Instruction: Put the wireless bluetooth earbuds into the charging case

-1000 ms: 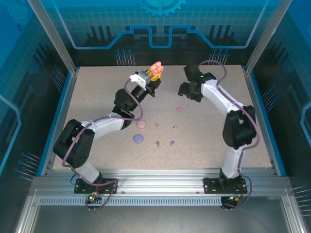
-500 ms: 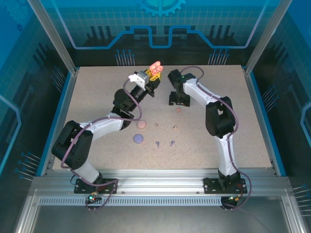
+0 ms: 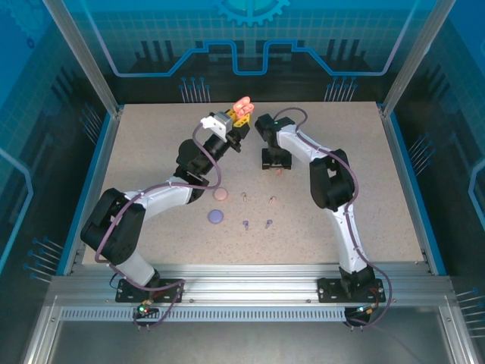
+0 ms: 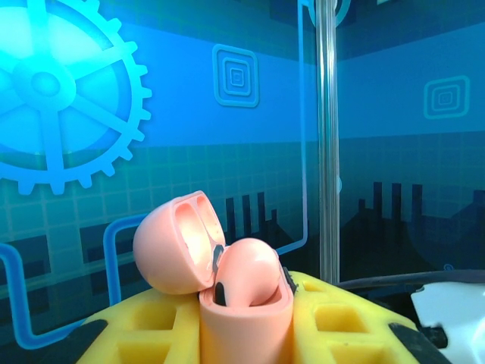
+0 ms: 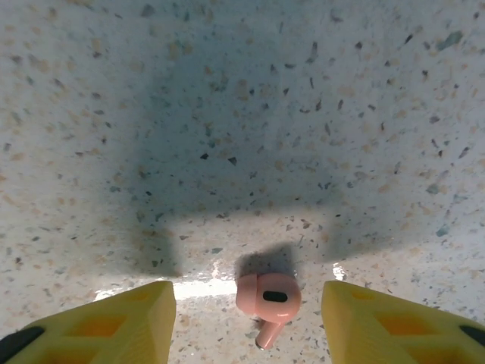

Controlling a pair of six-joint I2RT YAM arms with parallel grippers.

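Speckled table (image 3: 364, 197), 5 buds (image 3: 245, 224), 2 loose cases (image 3: 220, 194), 1 coral case (image 4: 246, 292)

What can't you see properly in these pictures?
- Left wrist view: the coral case's inside, behind its own rim; its bottom, between yellow fingers.
- Top view: pale pink earbuds and purple earbuds, too small to show which way they lie.
- Top view: the coral earbud, partly under the right end effector.

The left arm reaches forward and up, its gripper (image 3: 241, 114) raised with the fingers pointing up and away, clamped on an open coral case (image 4: 227, 265). The right arm stretches forward and bends inward toward the left one, wrist turned straight down. Its gripper (image 3: 274, 161) hangs low over the table (image 3: 151, 144) with the jaws parted.
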